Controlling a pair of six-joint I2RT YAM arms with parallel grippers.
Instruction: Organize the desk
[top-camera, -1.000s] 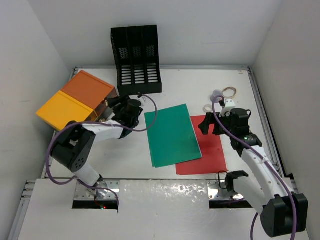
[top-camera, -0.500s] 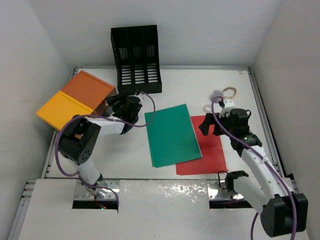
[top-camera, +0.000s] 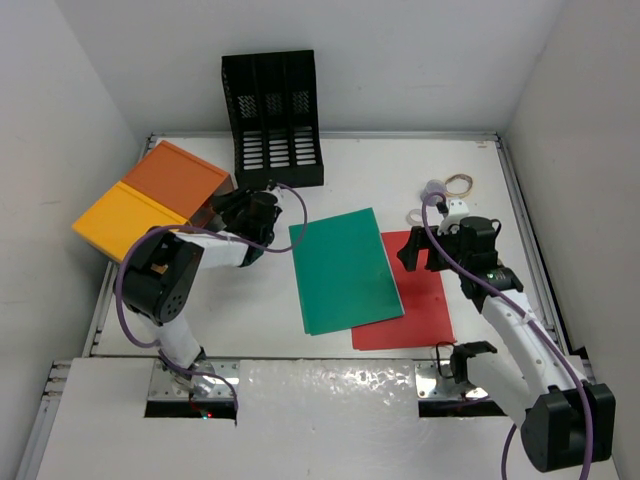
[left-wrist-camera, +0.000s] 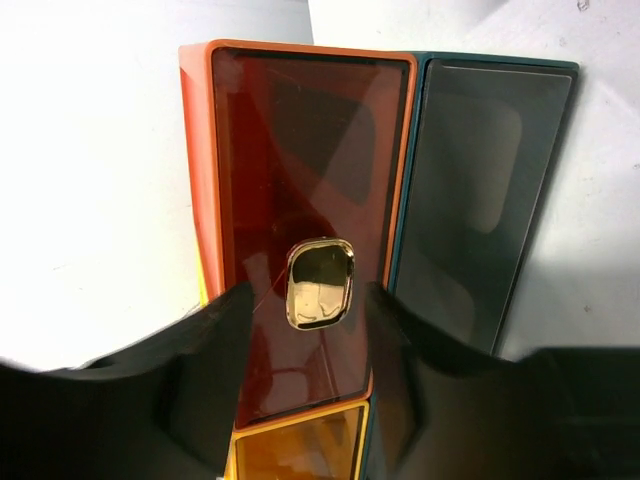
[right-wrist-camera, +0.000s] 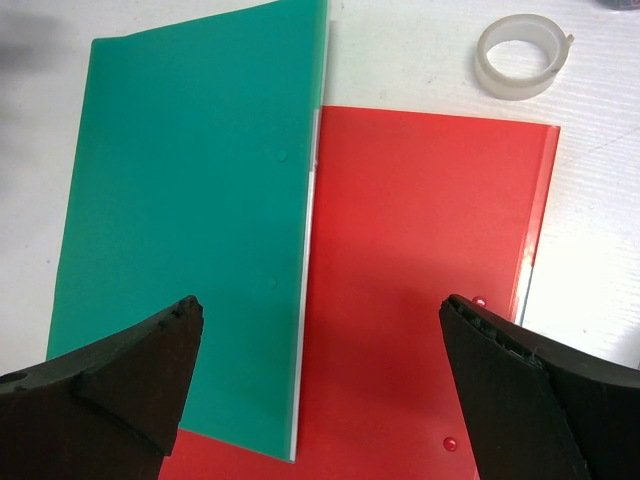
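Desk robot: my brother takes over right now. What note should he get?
Left fingers: open, either side of the gold handle on the orange drawer, not gripping.
Right fingers: open, over the green folder and red folder.
Both folders lie flat on the desk, green overlapping red; tape roll, rubber band far right.
Done: nothing visibly put away.
Left: probably drawer, folders into the black rack, small bits.
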